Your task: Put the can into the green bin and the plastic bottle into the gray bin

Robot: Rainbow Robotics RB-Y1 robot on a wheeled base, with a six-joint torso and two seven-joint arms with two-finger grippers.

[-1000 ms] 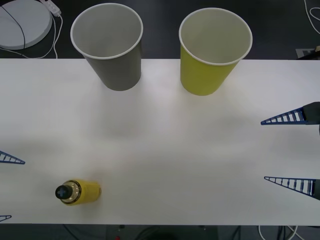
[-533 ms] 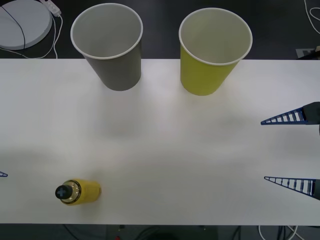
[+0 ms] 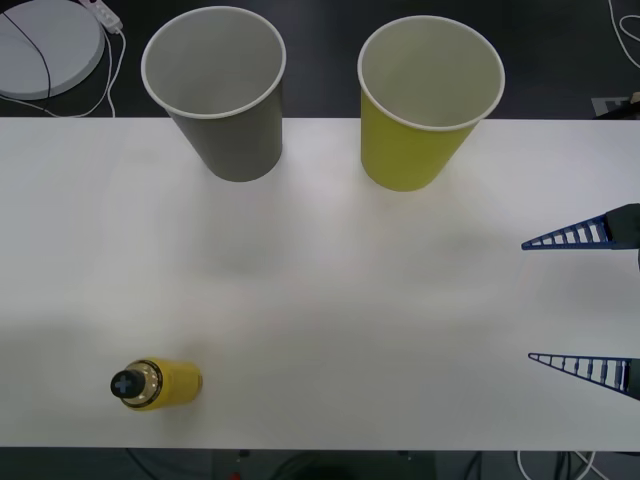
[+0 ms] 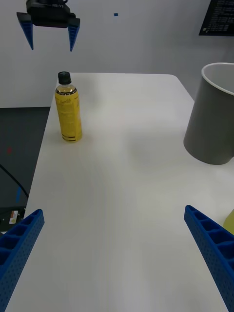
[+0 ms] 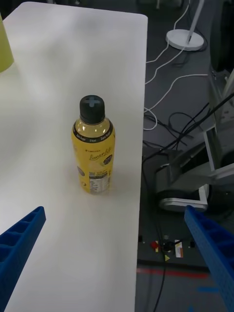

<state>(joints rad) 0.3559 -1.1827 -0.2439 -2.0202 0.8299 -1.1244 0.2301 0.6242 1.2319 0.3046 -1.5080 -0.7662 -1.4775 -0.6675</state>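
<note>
Left gripper point(image 4: 48, 29), wide open, had pulled off at 9 o'clock; small yellow-labelled plastic bottle point(image 3: 155, 384) stood untouched, large gray paper bin point(image 3: 215, 90) & yellow-green paper bin point(image 3: 428, 100) looked empty; right gripper point(image 3: 580, 302) wide at 3 o'clock.

The bottle point(image 5: 93, 146) looked glossy plastic with a ridged matt cap. Both bins point(image 3: 222, 90) point(image 3: 425, 100) seemed matt paper. The table point(image 3: 350, 300) was smooth, matt.
</note>
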